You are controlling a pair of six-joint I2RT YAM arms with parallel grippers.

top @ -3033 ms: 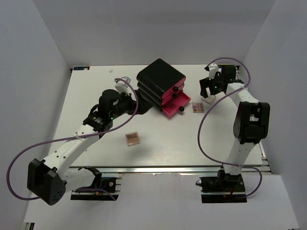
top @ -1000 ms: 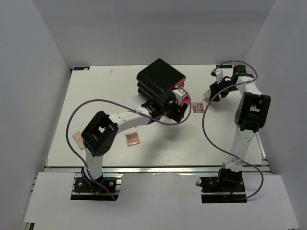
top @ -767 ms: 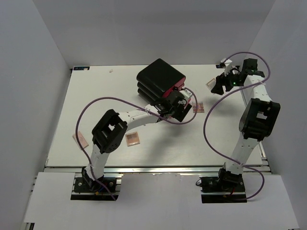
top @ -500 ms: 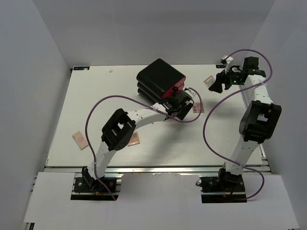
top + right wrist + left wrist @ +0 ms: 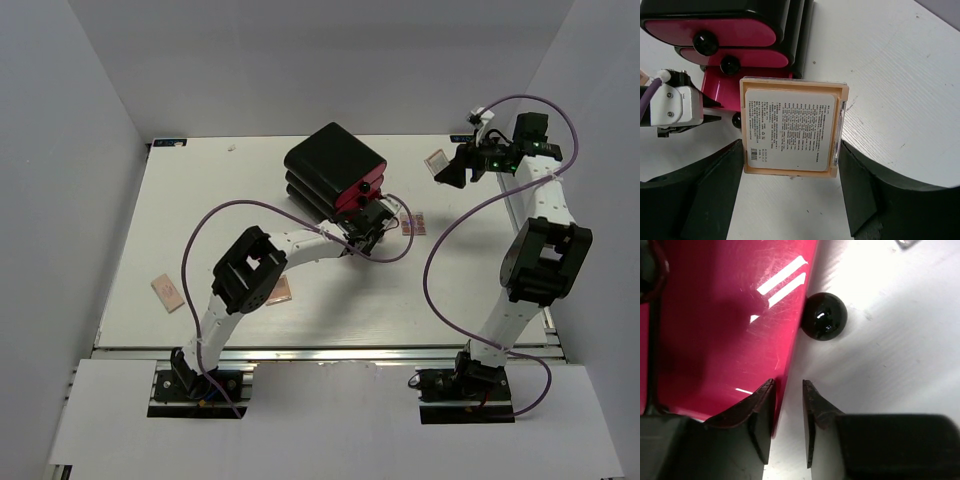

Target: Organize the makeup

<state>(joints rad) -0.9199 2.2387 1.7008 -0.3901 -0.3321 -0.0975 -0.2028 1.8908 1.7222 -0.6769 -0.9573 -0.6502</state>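
My right gripper (image 5: pixel 791 145) is shut on a square tan palette (image 5: pixel 790 127) with its printed label facing the camera. It holds the palette in the air at the back right (image 5: pixel 438 163), above the table. My left gripper (image 5: pixel 789 385) is low at the bottom pink drawer front (image 5: pixel 730 315) of the black drawer box (image 5: pixel 333 160). Its jaws are a narrow gap apart, straddling the front's edge, and the black knob (image 5: pixel 824 316) lies just beyond the fingertips. Three more palettes lie on the table: one by the drawers (image 5: pixel 414 224), one half behind the left arm (image 5: pixel 283 290), one at the left (image 5: pixel 167 291).
The box's two upper drawers (image 5: pixel 710 30) are closed, and the bottom one is pulled well open. Purple cables (image 5: pixel 430 270) loop over the table from both arms. White walls close in the left, back and right sides.
The left gripper has moved in to the bottom drawer's front and its jaws have narrowed a lot. The right gripper has lifted the palette up and back.
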